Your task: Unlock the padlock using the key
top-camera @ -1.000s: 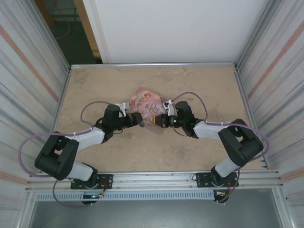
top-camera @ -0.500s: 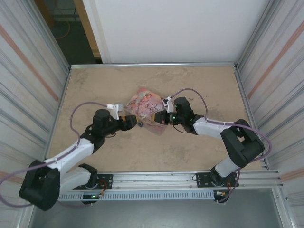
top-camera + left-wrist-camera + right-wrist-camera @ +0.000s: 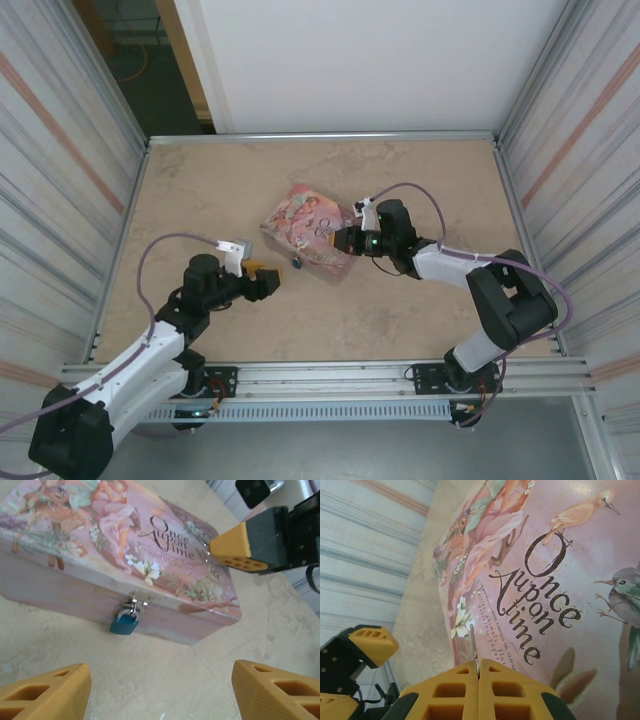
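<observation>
The small blue-teal padlock (image 3: 124, 623) hangs from the silver hasp on the front wall of the pink illustrated tin (image 3: 115, 545); from above the padlock (image 3: 296, 264) is a dark dot at the tin's near edge. My left gripper (image 3: 160, 695) stands open, low over the table, a short way in front of the padlock with nothing between its fingers; the top view puts the left gripper (image 3: 268, 282) below and left of the lock. My right gripper (image 3: 478, 672) is shut on the thin metal key (image 3: 474, 647), whose blade points forward over the tin's lid (image 3: 560, 580).
The pink tin (image 3: 305, 230) lies mid-table on the beige surface (image 3: 400, 320). Corrugated metal walls (image 3: 60, 180) close in both sides and a white panel stands behind. The right gripper's yellow fingers (image 3: 235, 547) hang over the tin's right corner.
My left arm has drawn back toward the near left, away from the padlock and tin. My right gripper with the key has shifted slightly right and up over the lid.
</observation>
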